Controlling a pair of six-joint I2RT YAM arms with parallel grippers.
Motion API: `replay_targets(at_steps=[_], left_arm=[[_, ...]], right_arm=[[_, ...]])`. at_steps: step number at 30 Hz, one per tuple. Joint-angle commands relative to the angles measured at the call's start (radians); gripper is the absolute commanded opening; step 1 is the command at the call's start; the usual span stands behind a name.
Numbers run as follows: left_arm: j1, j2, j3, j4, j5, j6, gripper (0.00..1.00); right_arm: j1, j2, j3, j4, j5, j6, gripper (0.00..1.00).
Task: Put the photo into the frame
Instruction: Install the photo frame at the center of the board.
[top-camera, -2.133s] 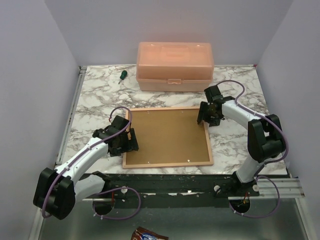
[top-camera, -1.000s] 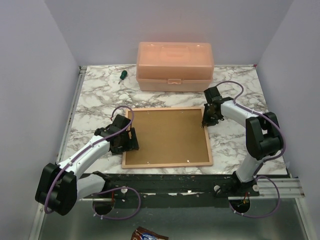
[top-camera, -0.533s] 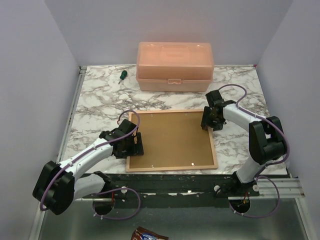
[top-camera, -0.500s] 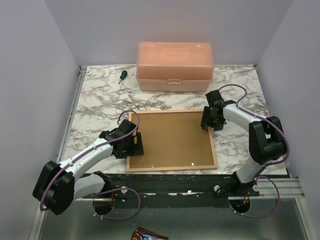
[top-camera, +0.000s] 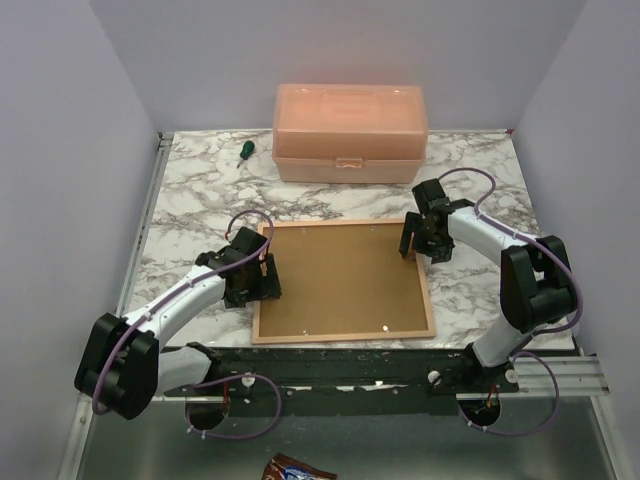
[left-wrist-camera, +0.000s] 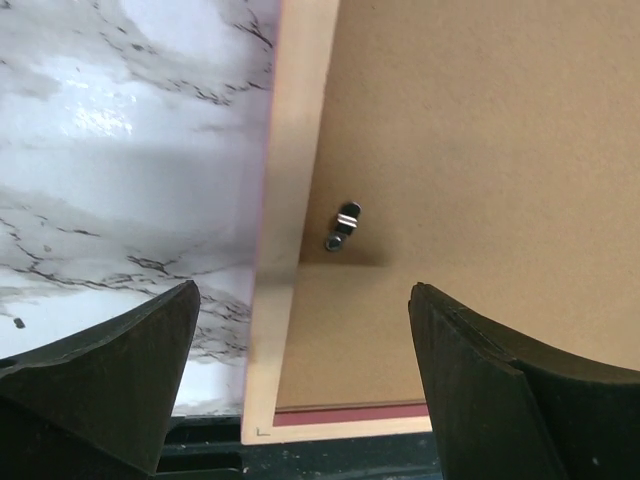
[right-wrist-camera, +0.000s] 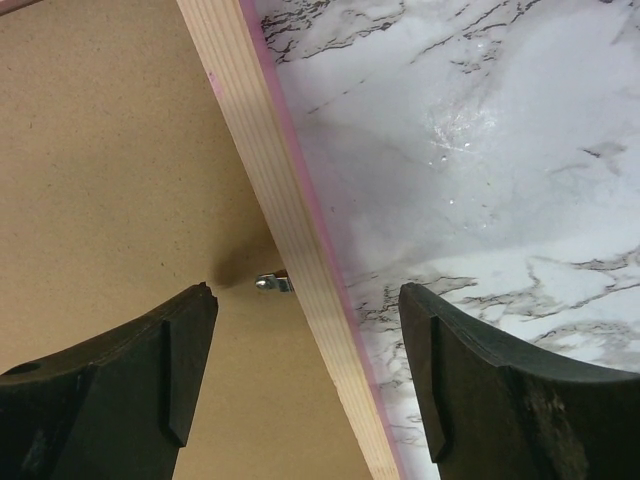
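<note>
The marble desk (top-camera: 200, 200) carries everything here. Biggest thing on it is the peach plastic box (top-camera: 350, 132) at the back, lid shut and latch down. It's a bit see-through, but I can't make out anything inside.

In front of it the frame (top-camera: 340, 338) lies flat, back side up, pale wood showing with a thin pink line along its outer edge. The brown backing board (top-camera: 340, 280) sits inside it and fills the whole opening. The photo doesn't show in any view, and I can't tell if it's under the board.

Left gripper (left-wrist-camera: 302, 300) is at the frame's left rail, near the front corner. Its jaws are spread wide and grasp nothing, one finger over bare desk and the other over the board, so the rail runs between them. Can't tell if the tips actually touch anything.

Right gripper (right-wrist-camera: 305, 300) is at the right rail toward the back, same deal: jaws wide open and empty, straddling the rail with one finger over the board and one over the marble.

Small stuff: a little metal clip (left-wrist-camera: 342, 228) lies on the board just beside the left rail, and another metal tab (right-wrist-camera: 272, 283) pokes out from the right rail onto the board. A green-handled screwdriver (top-camera: 243, 150) lies at the back left, near the box but clear of it.
</note>
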Motion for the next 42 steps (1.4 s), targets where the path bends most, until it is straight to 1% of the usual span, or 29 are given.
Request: replay_targets(at_steps=[1, 12, 15, 18, 23, 29, 31, 32, 34, 36, 38, 41, 42], left_arm=[[0.036, 0.039, 0.031, 0.04, -0.022, 0.05, 0.86], [0.047, 0.153, 0.085, 0.077, -0.062, 0.068, 0.78], [0.047, 0.182, 0.097, 0.079, -0.066, 0.072, 0.72], [0.047, 0.192, 0.096, 0.08, -0.067, 0.075, 0.68], [0.047, 0.189, 0.084, 0.083, -0.072, 0.077, 0.56], [0.047, 0.203, 0.076, 0.089, -0.07, 0.08, 0.27], [0.047, 0.206, 0.073, 0.094, -0.068, 0.08, 0.19], [0.047, 0.208, 0.072, 0.094, -0.068, 0.081, 0.16], [0.047, 0.209, 0.072, 0.094, -0.067, 0.083, 0.07], [0.047, 0.207, 0.073, 0.093, -0.065, 0.084, 0.03], [0.047, 0.198, 0.075, 0.088, -0.065, 0.083, 0.02], [0.047, 0.171, 0.078, 0.075, -0.066, 0.081, 0.02], [0.047, 0.16, 0.081, 0.069, -0.067, 0.079, 0.05]], right_arm=[[-0.012, -0.022, 0.01, -0.013, -0.015, 0.007, 0.81], [-0.026, -0.018, -0.001, 0.003, -0.06, 0.005, 0.81], [-0.027, -0.017, -0.006, 0.007, -0.059, 0.005, 0.81], [-0.029, -0.016, -0.007, 0.007, -0.058, 0.004, 0.81], [-0.032, -0.011, -0.009, 0.013, -0.062, 0.005, 0.81], [-0.034, -0.011, -0.013, 0.015, -0.066, 0.004, 0.81], [-0.035, -0.015, -0.015, 0.015, -0.066, 0.005, 0.81], [-0.035, -0.016, -0.016, 0.016, -0.066, 0.005, 0.81], [-0.036, -0.018, -0.018, 0.015, -0.067, 0.005, 0.81], [-0.037, -0.021, -0.018, 0.016, -0.069, 0.005, 0.81], [-0.038, -0.023, -0.02, 0.015, -0.073, 0.005, 0.81], [-0.038, -0.032, -0.018, 0.013, -0.074, 0.004, 0.82], [-0.038, -0.035, -0.018, 0.011, -0.074, 0.006, 0.81]])
